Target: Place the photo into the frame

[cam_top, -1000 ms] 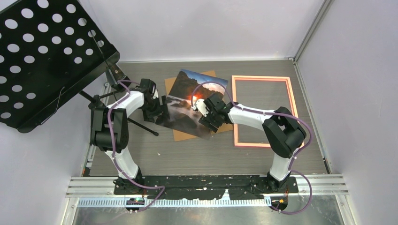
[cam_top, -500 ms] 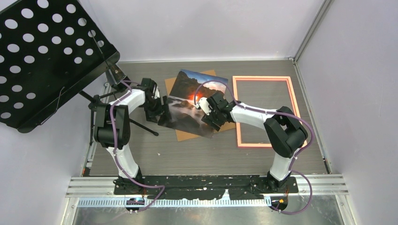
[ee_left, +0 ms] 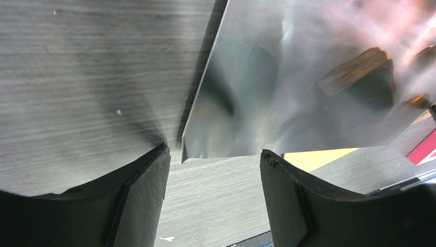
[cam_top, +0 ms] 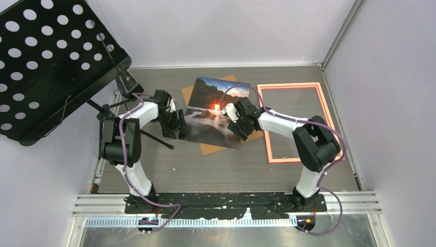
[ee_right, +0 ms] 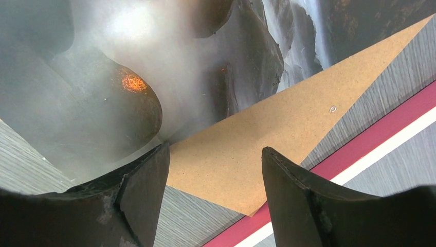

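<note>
Overhead view: the photo [cam_top: 215, 110] lies picture side up, askew across a brown backing board [cam_top: 224, 147] on the table [cam_top: 216, 170]. The frame [cam_top: 291, 86] lies flat just to the right, with grey tabletop visible inside its border. My left gripper [cam_top: 178, 122] is at the print's left edge and my right gripper [cam_top: 240, 122] at its right edge. This view shows the left jaw gap.

Left wrist view: my fingers [ee_left: 141, 206] stand apart and grip nothing. The print's near corner sits just ahead of the gap, and a dark shadow runs along its edge on the table.

Right wrist view: my fingers [ee_right: 139, 200] stand apart, with bare board below the gap. The print's corner ends at the left finger; I cannot tell whether they touch. The frame's pink-red bar runs just beside the board's corner.
</note>
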`<state>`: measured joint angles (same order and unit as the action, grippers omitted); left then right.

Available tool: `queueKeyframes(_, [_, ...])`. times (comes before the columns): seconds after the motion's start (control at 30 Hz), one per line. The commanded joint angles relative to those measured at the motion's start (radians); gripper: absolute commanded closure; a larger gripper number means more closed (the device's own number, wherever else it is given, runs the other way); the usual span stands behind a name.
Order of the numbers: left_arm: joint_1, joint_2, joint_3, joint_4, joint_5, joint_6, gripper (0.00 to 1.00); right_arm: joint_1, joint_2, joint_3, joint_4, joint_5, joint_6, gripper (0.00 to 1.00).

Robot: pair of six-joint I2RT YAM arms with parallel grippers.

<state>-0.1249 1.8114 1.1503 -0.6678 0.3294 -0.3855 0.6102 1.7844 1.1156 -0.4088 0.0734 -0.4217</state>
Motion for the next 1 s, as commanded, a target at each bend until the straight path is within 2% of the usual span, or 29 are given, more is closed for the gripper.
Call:
queueKeyframes(0.0, [-0.001, -0.051, -0.035, 0.009, -0.011, 0.022, 0.34, -0.026, -0.002, -0.043, -0.109, 0.052, -0.040, 0.30])
queueKeyframes(0.17, [-0.001, -0.051, -0.050, 0.020, -0.001, 0.018, 0.36, -0.026, -0.004, -0.029, -0.118, 0.032, -0.029, 0.30])
queueKeyframes(0.4, [-0.014, -0.003, -0.065, 0.069, 0.121, -0.014, 0.51, -0.026, 0.001, 0.003, -0.130, 0.010, -0.016, 0.30])
queueKeyframes(0.6, [-0.015, 0.003, -0.090, 0.088, 0.110, -0.015, 0.59, -0.026, 0.003, 0.009, -0.134, 0.001, -0.011, 0.29])
queueKeyframes(0.83, [-0.003, -0.051, -0.109, 0.095, 0.083, -0.001, 0.77, -0.026, -0.004, 0.007, -0.130, -0.002, -0.006, 0.29])
queueKeyframes(0.97, [0.004, -0.065, -0.105, 0.095, 0.078, 0.009, 0.93, -0.026, -0.022, 0.018, -0.132, -0.004, 0.000, 0.26])
